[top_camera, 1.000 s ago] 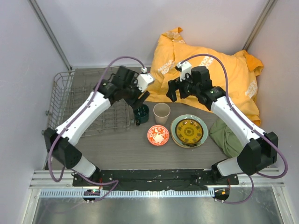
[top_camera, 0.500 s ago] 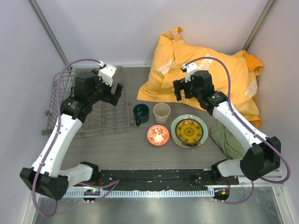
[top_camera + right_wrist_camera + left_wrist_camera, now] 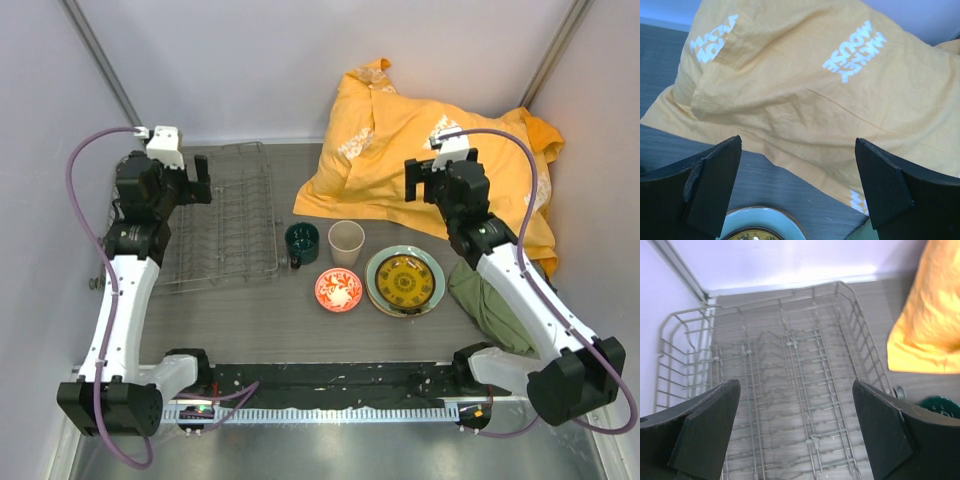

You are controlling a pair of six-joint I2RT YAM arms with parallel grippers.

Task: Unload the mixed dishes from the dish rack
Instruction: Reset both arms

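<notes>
Left jaws back; cup overhead only

The dark grey wood-grain table is boxed in by plain pale lilac walls, with slanted metal posts set in both back corners. A shiny metal sheet is seen along the near edge.

Left hand and right hand wide open, empty, well apart.

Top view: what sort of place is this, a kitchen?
Likely a robot test booth, not a kitchen: bare walls box in a table holding a dish rack, two arms bolted at its edge.
</notes>
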